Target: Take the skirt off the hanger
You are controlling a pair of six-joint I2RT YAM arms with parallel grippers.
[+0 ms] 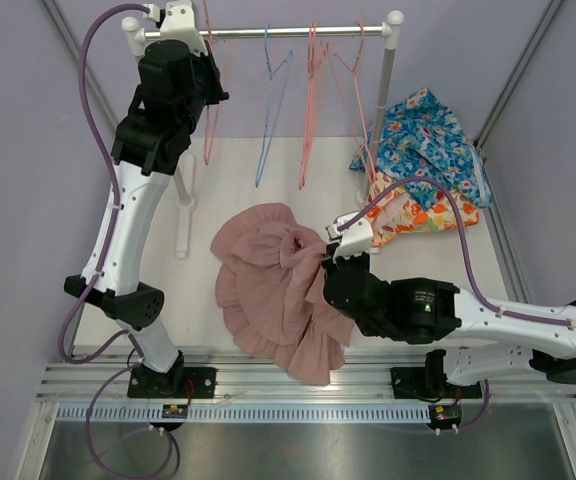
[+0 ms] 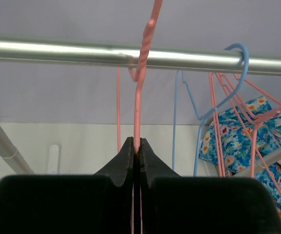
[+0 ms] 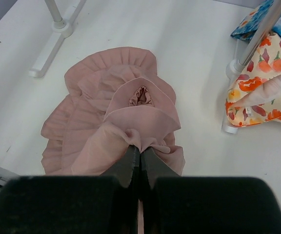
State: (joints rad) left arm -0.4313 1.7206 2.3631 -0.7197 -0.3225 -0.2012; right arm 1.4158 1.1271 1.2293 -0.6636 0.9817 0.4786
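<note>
The pink pleated skirt [image 1: 268, 285] lies crumpled on the white table, off any hanger; it also shows in the right wrist view [image 3: 111, 122]. My right gripper [image 1: 318, 275] is shut on a fold of its near right edge [image 3: 140, 147]. My left gripper [image 1: 211, 90] is up at the rail's left end, shut on the stem of a bare pink wire hanger [image 2: 137, 112], just below its twisted neck. The hanger's hook is raised above the metal rail [image 2: 57, 51]. The hanger's lower part hangs down in the top view [image 1: 208, 135].
A blue hanger [image 1: 271, 110] and several pink hangers [image 1: 318, 90] hang on the rail [image 1: 298, 32]. A heap of floral clothes [image 1: 423, 160] lies at the right by the rack's post [image 1: 383, 85]. The rack's left foot [image 1: 183, 210] stands beside the skirt.
</note>
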